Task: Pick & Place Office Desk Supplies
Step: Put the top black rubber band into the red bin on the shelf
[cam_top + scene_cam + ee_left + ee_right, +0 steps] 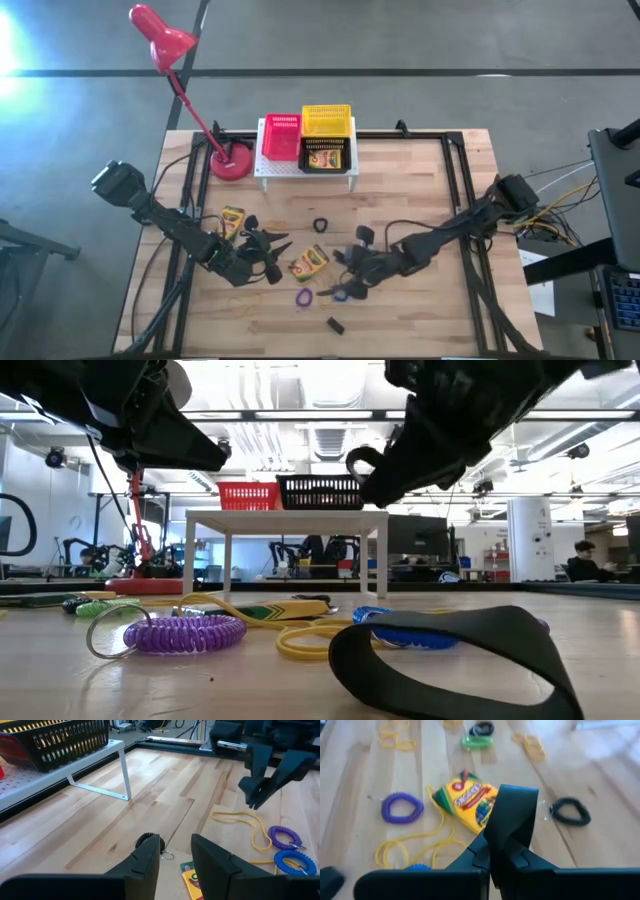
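High view: both arms reach in over the tabletop (420, 180), and their dark links cover part of the supplies beneath them. The right pincer (352, 272) is pressed together on a black band, which the right wrist view confirms. The left pincer (272, 248) stands partly spread, its two fingers (147, 857) apart with no item visible between them.

Hard to make out: the small items under the right pincer merge into one dark cluster from above. The low view is blocked along its top by both arms, and a broad black band (450, 655) fills its foreground. A purple coil loop (180, 632) and a blue coil loop (415, 635) lie behind it.

Count, from above: three crayon boxes. One (309, 262) lies between the two pincers, one (232, 221) lies near the left arm, and one (323, 158) sits in the black basket on the white rack (268, 166). One pink basket (281, 136), one red lamp (160, 42), one black ring (321, 225), one small black block (335, 324), one purple loop (303, 298) near the front.

Right wrist view adds one green coil (476, 741) and several tan rubber bands (534, 746). Writing on the crayon box there is blurred, but "Crayola" is readable.
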`<state>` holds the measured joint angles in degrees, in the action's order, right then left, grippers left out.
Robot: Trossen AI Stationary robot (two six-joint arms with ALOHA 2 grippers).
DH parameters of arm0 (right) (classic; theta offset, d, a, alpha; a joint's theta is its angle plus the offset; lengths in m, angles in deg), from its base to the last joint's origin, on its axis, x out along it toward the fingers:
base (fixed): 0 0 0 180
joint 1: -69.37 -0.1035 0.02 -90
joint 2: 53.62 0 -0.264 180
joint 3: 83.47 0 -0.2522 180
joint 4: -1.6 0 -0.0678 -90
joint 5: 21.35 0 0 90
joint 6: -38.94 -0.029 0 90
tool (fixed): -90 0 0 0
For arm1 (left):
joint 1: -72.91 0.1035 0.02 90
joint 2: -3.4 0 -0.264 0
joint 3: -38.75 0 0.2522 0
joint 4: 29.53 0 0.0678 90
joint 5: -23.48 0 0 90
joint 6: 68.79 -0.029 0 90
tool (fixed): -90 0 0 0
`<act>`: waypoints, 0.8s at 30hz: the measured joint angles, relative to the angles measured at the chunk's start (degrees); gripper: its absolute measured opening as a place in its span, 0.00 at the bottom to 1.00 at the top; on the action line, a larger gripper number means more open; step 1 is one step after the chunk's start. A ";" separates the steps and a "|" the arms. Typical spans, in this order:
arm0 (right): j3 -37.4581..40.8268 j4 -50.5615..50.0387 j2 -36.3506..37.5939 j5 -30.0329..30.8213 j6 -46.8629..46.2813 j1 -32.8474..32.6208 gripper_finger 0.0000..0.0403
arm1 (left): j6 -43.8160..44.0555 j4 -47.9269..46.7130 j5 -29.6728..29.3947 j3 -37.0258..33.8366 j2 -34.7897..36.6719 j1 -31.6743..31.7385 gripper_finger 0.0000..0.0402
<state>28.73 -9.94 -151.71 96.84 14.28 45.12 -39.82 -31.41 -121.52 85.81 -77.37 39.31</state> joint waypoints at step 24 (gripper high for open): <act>6.53 25.03 -4.36 0.23 6.97 0.30 0.02 | 0.48 0.57 0.05 -1.01 -0.02 0.09 0.29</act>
<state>35.26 15.09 -156.07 97.07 21.25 45.42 -39.34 -30.84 -121.47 84.80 -77.40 39.39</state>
